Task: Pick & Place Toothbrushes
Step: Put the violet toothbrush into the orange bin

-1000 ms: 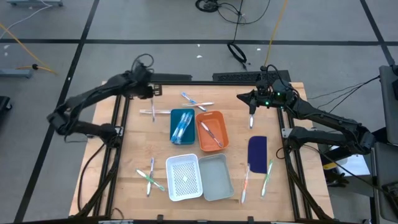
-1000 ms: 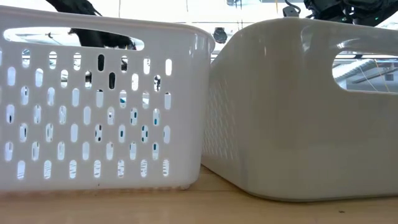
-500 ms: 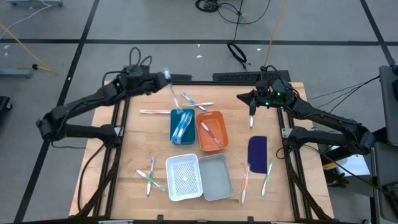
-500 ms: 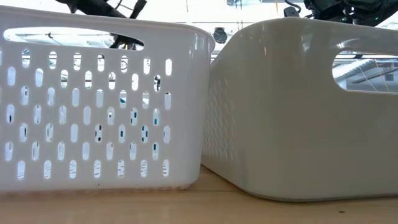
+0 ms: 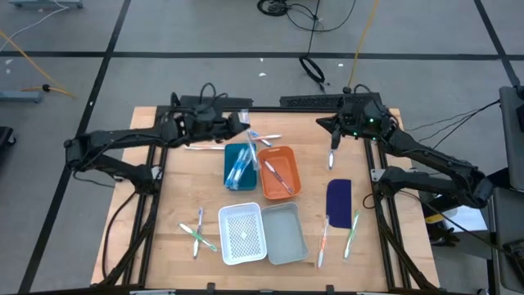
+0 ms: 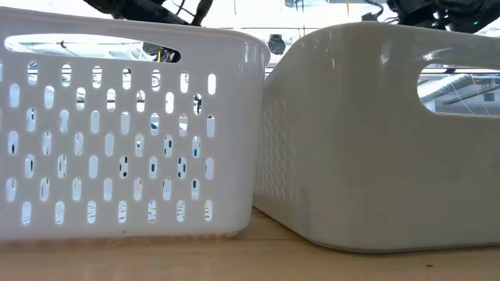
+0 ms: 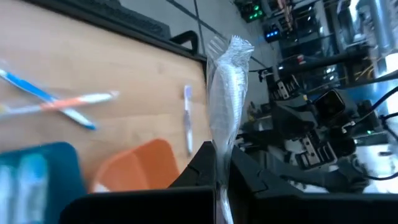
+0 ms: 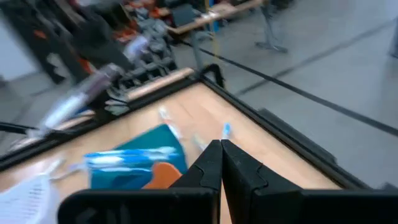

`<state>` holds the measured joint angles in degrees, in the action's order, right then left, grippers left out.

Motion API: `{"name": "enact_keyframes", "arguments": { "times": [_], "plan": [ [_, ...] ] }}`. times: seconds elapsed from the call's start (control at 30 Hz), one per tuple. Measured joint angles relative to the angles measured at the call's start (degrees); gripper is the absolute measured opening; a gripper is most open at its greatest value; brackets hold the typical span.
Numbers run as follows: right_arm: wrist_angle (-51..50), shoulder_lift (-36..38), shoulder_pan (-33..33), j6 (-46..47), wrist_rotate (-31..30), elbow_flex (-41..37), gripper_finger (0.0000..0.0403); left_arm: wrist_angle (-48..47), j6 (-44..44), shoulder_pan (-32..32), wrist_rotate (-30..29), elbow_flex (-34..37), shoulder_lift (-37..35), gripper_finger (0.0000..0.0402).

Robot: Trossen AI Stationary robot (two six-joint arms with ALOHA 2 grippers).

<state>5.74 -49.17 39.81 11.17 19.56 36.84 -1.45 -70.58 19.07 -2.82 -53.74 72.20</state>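
My left gripper point(image 5: 235, 124) hovers over the table's far side, just beyond the blue tray point(image 5: 240, 166), shut on a toothbrush in a clear wrapper point(image 7: 227, 81). My right gripper point(image 5: 322, 124) hangs shut and empty over the far right part of the table, above a loose toothbrush point(image 5: 332, 156). The blue tray holds several toothbrushes and the orange tray point(image 5: 278, 172) holds one. More toothbrushes lie flat on the wood: one point(image 5: 201, 147), a crossed pair point(image 5: 260, 136), some at the near left point(image 5: 196, 232) and some at the near right point(image 5: 323, 242). My left gripper pinches the wrapped toothbrush between its two fingers at the lower stretch point(image 7: 221, 146). The fingers come from the table's left, close to level. The rest of the toothbrush sticks out past the fingertips, lifted clear of the table.
A white perforated basket point(image 5: 242, 234) and a grey tray point(image 5: 285, 233) stand side by side at the near middle and fill the low view. A dark blue flat piece point(image 5: 338, 199) lies at the right. Black frame rails run along both sides of the table.
My left gripper has risen and swung from the far left corner toward the table's right, ending just beyond the blue tray. It has tipped from pointing down to near level, so the held toothbrush has gone from hanging down to pointing outward.
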Motion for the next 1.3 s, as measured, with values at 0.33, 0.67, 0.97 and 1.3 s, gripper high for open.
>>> {"name": "enact_keyframes", "arguments": {
  "times": [0.33,0.67,0.97,1.3],
  "plan": [
    [-6.51,11.94,3.72,-4.43,10.57,0.00,0.0000,8.16,-11.47,-11.03,-16.53,-0.36,7.10,0.0002],
    [-13.85,20.64,3.61,-9.08,11.21,0.00,0.0000,-7.18,-16.86,-12.53,-16.68,-16.78,22.28,0.0001],
    [-15.91,23.21,3.61,-10.58,13.78,0.00,0.0000,-20.32,-28.17,-14.08,-11.89,-27.31,33.03,0.0001],
    [-17.73,23.35,3.59,-11.96,15.10,0.00,0.0000,-33.13,-35.76,-14.16,-9.07,-34.22,39.92,0.0001]
  ]
}}
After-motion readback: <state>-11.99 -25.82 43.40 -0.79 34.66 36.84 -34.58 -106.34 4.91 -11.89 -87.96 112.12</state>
